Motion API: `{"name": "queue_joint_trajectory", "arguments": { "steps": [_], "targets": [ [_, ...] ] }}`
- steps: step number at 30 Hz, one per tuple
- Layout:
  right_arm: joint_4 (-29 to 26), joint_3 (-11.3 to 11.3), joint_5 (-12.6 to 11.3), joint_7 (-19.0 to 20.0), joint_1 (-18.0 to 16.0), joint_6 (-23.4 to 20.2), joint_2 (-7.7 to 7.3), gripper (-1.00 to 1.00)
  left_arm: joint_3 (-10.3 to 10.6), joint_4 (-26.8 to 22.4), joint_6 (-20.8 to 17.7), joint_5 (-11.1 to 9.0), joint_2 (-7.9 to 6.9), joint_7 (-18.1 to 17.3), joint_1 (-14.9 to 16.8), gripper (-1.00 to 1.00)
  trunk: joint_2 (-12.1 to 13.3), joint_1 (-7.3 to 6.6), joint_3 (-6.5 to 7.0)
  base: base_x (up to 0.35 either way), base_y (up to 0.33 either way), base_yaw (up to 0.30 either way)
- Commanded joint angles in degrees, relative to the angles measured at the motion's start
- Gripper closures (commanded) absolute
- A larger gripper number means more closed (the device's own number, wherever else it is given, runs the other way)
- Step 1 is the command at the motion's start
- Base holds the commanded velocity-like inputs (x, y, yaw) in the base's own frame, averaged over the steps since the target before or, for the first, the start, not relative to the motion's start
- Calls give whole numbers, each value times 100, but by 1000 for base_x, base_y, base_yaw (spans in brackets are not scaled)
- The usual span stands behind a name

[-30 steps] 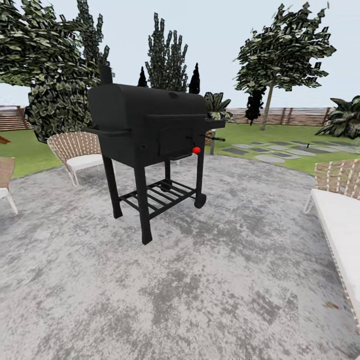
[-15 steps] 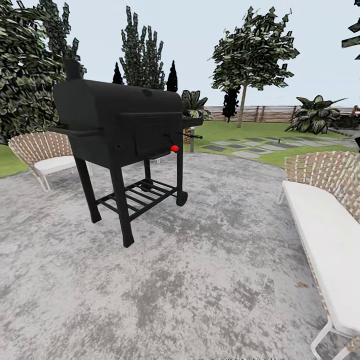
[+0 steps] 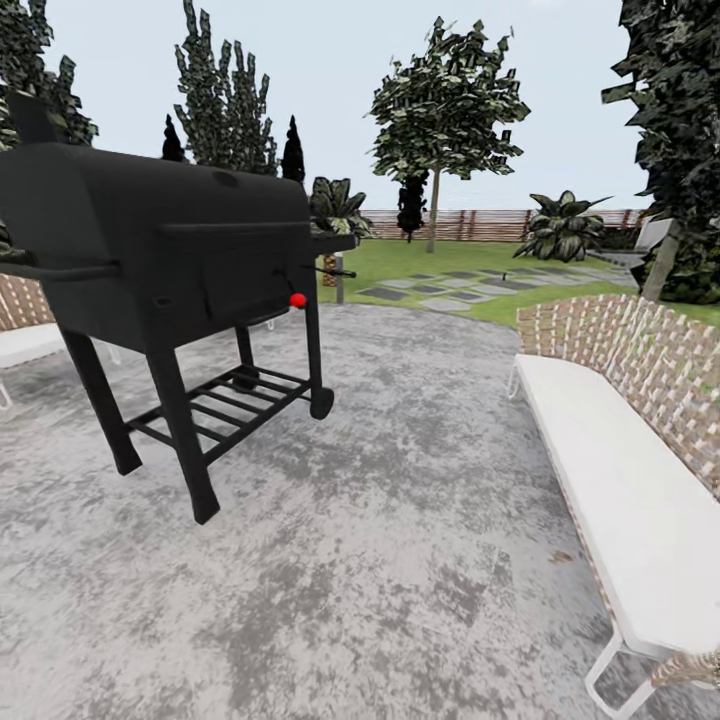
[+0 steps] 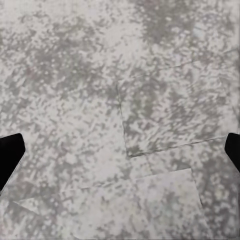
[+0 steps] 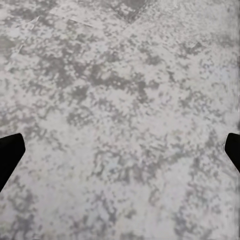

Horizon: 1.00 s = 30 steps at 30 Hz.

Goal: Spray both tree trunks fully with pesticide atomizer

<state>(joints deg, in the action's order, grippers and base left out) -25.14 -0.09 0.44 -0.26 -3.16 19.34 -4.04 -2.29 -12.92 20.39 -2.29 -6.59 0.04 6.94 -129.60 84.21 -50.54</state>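
I stand on a grey paved patch (image 3: 400,520) in the garden, with green lawn (image 3: 400,262) and a brown slatted fence (image 3: 480,225) beyond it. The pesticide atomizer is out of view. My left gripper (image 4: 120,155) is open above bare grey paving, its black fingertips (image 4: 7,155) far apart at the picture's edges. In the right wrist view, the right gripper (image 5: 120,155) hangs open over the same paving, with nothing between its fingertips (image 5: 9,152).
A black barrel grill (image 3: 170,270) on legs stands close at the left. A long white-cushioned wicker bench (image 3: 620,470) runs along the right. A wicker chair (image 3: 20,330) sits behind the grill. Stepping stones (image 3: 450,290) cross the lawn toward a thin-stemmed tree (image 3: 435,120).
The whole head view has swung to the right: the grill has slid leftward in the picture and the bench has come further in at the right. That is camera motion.
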Motion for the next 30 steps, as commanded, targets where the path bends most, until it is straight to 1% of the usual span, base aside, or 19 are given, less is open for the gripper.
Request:
{"name": "queue_joint_trajectory", "arguments": {
  "steps": [1,10,20,24,30],
  "targets": [
    [0,0,0,0,0,0,0,-100,0,0,0,0,0,1,0,-100,0,0,-2,334,0,-288],
    [0,0,0,-1,0,0,0,-100,0,0,0,0,-8,0,0,-100,0,0,-36,337,0,-276],
    [-6,0,0,8,0,0,8,-100,0,0,0,-6,-11,-4,0,-100,0,0,-106,337,0,-207],
    [-8,2,5,9,0,0,9,-100,0,0,0,-8,-12,-3,0,-100,0,0,-127,337,0,-116],
    [0,49,24,32,0,7,9,-100,0,0,0,-6,-15,-4,-8,-100,0,0,-131,338,0,-15]
  ]
}}
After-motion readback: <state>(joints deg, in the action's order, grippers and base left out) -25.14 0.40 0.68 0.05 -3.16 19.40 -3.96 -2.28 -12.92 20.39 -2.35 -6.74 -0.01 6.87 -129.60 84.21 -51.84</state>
